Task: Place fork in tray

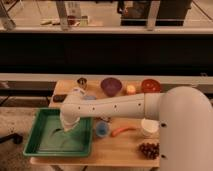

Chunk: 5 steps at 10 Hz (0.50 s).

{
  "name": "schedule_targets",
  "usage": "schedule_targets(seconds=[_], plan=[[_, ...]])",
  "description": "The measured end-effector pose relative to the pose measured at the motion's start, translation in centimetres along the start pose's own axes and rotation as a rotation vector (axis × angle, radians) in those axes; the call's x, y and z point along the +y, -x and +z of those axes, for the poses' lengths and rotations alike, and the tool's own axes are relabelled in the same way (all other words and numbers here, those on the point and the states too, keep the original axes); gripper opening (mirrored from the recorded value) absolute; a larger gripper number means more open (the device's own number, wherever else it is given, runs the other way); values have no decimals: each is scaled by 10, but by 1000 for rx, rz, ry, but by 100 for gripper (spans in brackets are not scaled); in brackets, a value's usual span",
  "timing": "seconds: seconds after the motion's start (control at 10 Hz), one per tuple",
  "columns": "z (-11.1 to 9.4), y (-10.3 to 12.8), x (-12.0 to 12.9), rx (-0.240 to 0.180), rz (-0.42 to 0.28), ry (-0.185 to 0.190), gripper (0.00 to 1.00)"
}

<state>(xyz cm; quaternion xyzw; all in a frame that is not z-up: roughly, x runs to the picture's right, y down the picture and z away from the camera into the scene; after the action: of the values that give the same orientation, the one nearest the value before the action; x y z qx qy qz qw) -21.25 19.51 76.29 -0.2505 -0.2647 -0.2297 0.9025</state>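
Observation:
The green tray [45, 146] sits at the front left of the wooden table. My arm reaches across from the right, and my gripper [67, 126] hangs over the tray's right half, well above its floor. A thin dark streak [56, 132] just left of the gripper tip, over the tray floor, looks like the fork. I cannot tell whether it is held or lying in the tray.
A blue cup [102, 129], orange carrot [123, 130], white cup [148, 127] and grapes [149, 149] lie right of the tray. Behind are a black-handled utensil [60, 98], metal cup [82, 81], purple bowl [111, 85], small orange fruit [131, 89] and orange bowl [151, 86].

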Motion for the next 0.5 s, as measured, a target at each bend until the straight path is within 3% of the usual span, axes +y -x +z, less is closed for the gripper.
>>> schedule_targets(seconds=[0.3, 0.5], plan=[[-6, -1, 1, -53, 27, -1, 2], [-11, 1, 1, -74, 28, -3, 20]])
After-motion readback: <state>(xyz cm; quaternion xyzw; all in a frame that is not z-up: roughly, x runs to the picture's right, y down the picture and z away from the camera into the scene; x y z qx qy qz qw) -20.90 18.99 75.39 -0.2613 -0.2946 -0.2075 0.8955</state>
